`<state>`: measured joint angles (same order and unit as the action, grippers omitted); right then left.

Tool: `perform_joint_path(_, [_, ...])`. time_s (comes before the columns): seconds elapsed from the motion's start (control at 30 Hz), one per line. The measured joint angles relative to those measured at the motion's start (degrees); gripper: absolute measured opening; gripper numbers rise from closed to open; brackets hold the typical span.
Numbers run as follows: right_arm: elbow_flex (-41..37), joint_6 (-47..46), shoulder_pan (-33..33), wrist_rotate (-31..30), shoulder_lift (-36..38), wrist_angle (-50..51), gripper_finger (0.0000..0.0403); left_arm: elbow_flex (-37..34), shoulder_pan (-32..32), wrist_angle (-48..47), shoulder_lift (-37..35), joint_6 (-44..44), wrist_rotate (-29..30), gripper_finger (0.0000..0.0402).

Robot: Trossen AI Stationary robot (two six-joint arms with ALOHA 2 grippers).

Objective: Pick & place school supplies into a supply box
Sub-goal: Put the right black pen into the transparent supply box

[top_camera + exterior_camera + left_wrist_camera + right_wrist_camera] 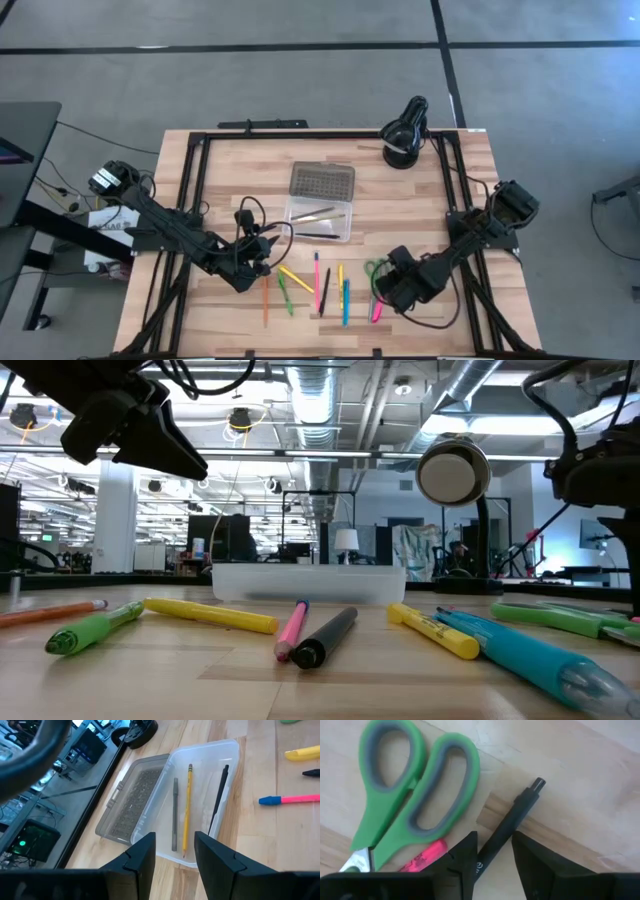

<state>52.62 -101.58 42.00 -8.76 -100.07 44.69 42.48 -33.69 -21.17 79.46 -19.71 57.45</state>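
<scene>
The supply box (322,218), a clear tray with its greyish dotted lid (322,182) folded open behind it, lies at the table's middle. Inside it are a grey pen (175,815), a yellow pencil (188,805) and a black pen (220,795). My left gripper (175,840) hovers open and empty just short of the box's near left corner. More school supplies lie in a row near the front edge (320,288). My right gripper (495,840) points down, open, with its fingers on either side of a black pen (512,822) that lies flat beside green-handled scissors (415,795) and a pink highlighter (422,861). My right gripper stands over the black pen's lower part (487,857) from above, one finger on each side of it and across its length. Whether the fingers touch the pen I cannot tell. The pen lies flat on the table.
A black round lamp (405,135) stands at the far right of the table. Between the two grippers lie an orange pencil (265,298), a green marker (285,295), a yellow marker (296,278), a pink pen (317,280) and a blue marker (346,302). A black frame (200,160) rims the table.
</scene>
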Motion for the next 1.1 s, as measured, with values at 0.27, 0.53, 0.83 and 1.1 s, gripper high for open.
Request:
perform_joint_path(0.27, [0.0, 1.3, -0.6, 6.9, 0.0, 0.5, 0.0120, 0.0, 0.0, -1.0, 0.0, -1.1, 0.0, 0.0130])
perform_joint_path(0.53, [0.0, 2.1, -0.6, 9.8, 0.0, 0.5, 0.0097, 0.0, 0.0, -2.6, 0.0, -3.0, -0.1, 0.0130])
perform_joint_path(0.83, [-0.1, 3.9, -0.5, 10.6, 0.0, 0.3, 0.0042, 0.0, 0.0, -2.5, 0.0, -3.1, -0.1, 0.0130])
perform_joint_path(1.1, [-0.1, 4.8, -0.5, 10.1, 0.0, 0.4, 0.0015, 0.0, 0.0, -2.5, 0.0, -3.1, -0.1, 0.0130])
